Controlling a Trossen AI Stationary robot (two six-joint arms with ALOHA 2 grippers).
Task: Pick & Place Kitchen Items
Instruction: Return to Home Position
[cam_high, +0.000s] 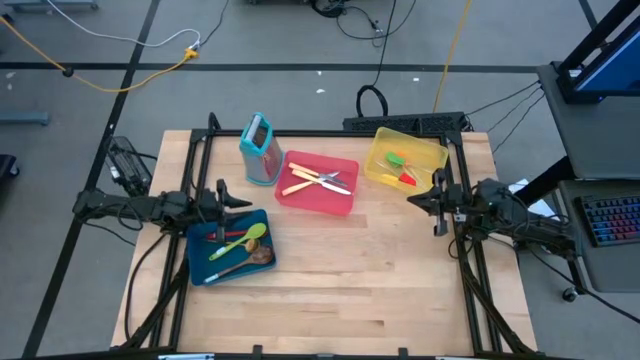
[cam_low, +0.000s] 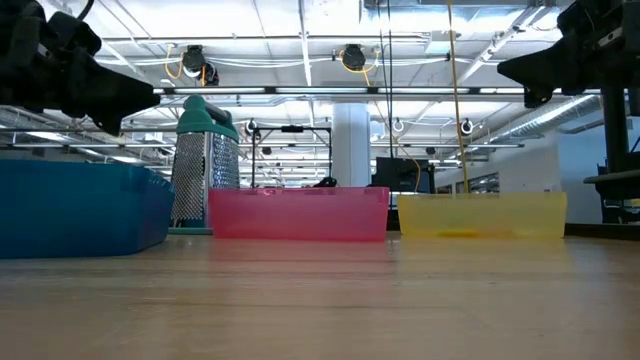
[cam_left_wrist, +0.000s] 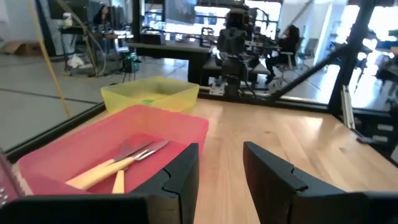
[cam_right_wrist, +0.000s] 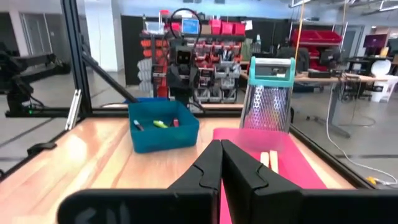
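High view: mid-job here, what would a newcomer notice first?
Three bright trays stand out on the table: a blue tray of spoons at left, a red tray of knives in the middle, and a yellow tray of green and red pieces at right. A teal grater stands upright beside the red tray. The left gripper, open, and the right gripper, shut, hang empty at opposite sides.
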